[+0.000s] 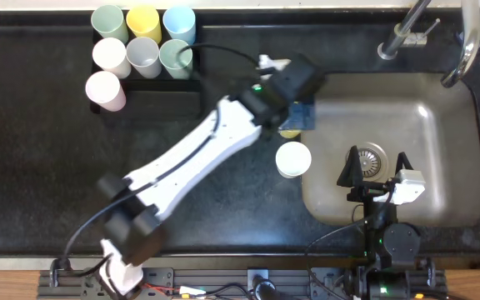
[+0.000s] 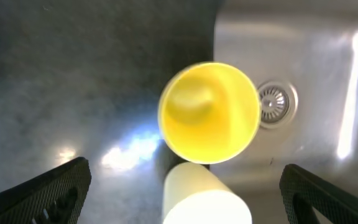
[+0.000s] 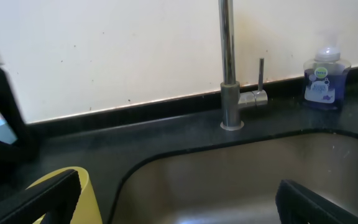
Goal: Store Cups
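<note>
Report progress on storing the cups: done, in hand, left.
Done: six cups stand in the black holder, a pink cup at its corner. In hand: nothing gripped; the left gripper hangs open over the yellow cup. Left: that cup and the white cup beside it, both on the counter by the sink.

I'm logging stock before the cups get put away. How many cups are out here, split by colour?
Yellow cups: 2
Pale green cups: 2
Light blue cup: 1
White or near-white cups: 3
Pale pink cup: 1
Total: 9 cups
</note>
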Tool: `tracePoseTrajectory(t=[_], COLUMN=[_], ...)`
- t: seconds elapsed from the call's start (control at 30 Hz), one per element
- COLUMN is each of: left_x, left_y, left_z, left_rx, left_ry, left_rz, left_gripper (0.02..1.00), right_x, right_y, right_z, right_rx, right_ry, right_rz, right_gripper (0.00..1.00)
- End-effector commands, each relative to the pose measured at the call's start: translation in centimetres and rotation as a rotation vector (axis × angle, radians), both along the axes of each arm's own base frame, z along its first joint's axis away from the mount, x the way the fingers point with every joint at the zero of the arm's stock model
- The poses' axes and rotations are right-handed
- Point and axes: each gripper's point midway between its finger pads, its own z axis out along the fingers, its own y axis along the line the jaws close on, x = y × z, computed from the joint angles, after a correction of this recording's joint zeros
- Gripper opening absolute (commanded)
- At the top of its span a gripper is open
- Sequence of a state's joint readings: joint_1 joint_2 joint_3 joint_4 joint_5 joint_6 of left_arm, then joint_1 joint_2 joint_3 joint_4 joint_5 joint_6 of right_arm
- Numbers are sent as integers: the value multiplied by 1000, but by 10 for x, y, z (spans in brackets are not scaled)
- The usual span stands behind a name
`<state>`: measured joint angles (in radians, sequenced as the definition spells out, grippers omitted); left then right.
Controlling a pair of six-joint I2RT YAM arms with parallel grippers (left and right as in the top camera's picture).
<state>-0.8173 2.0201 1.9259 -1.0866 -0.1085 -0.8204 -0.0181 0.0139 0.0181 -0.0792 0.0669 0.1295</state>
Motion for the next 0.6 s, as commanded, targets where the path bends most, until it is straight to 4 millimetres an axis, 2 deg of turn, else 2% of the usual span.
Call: tracePoseTrajectory(t=[0.03,0.27,0.3,0.43,0.6], left_x=[10,3,5,13,20], left_y=[-4,2,6,11,14], left_z=[-4,-20,-33,-53,-62], left_rx=[2,27,37,21,22], left_ry=[21,93,132,194,207], left_rz=[34,67,85,109,124], left_gripper=[1000,1000,1000,1000,1000], right_x=[0,0,0,0,0], right_y=[0,0,0,0,0], right_z=[-3,-3,-3,-3,-3], right_rx=[-6,-6,-6,-6,-6], right_ry=[-1,-1,-1,-1,0], right_rz=[-1,-1,-1,-1,-1], right_gripper=[996,996,998,998,998])
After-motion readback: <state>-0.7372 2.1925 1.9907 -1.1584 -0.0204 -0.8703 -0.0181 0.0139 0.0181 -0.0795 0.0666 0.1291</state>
